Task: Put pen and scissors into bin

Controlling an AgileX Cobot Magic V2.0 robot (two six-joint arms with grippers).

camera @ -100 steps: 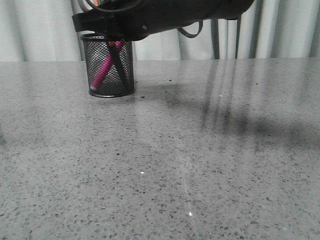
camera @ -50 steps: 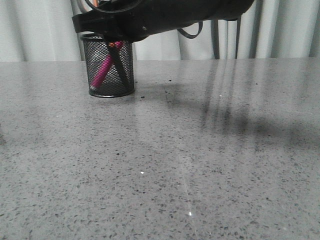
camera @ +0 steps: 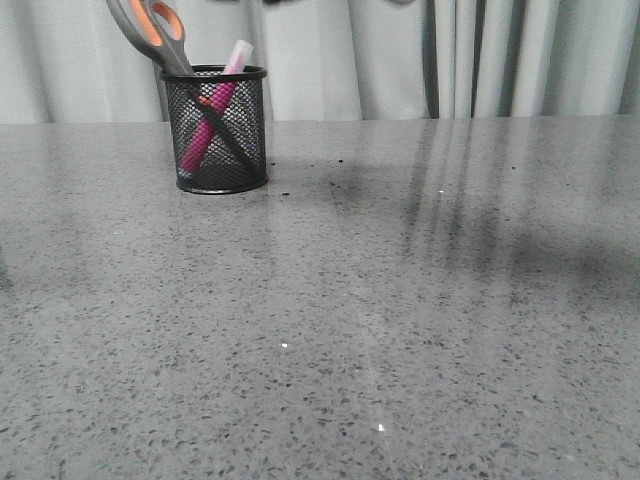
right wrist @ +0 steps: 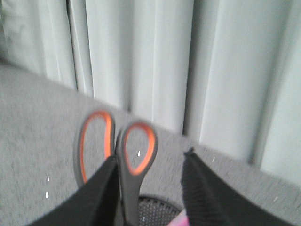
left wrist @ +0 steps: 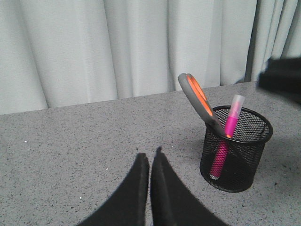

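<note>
The black mesh bin (camera: 215,72) stands at the far left of the table. The scissors (camera: 150,25) stand in it blades down, with the grey and orange handles leaning out to the left. The pink pen (camera: 205,135) leans inside it, its whitish cap above the rim. My right gripper (right wrist: 150,157) is open just above the bin (right wrist: 157,207); the scissors' handles (right wrist: 124,179) rise beside one finger, and whether they touch is unclear. My left gripper (left wrist: 150,154) is shut and empty, a short way from the bin (left wrist: 256,141), scissors (left wrist: 197,101) and pen (left wrist: 230,122).
Grey speckled table (camera: 400,300) with pale curtains (camera: 500,55) behind its far edge. A dark part of the right arm (left wrist: 282,80) shows at the edge of the left wrist view, above the bin.
The right arm, which covered the bin's top, has risen out of the front view. The scissors' handles and the pen's cap now show above the rim.
</note>
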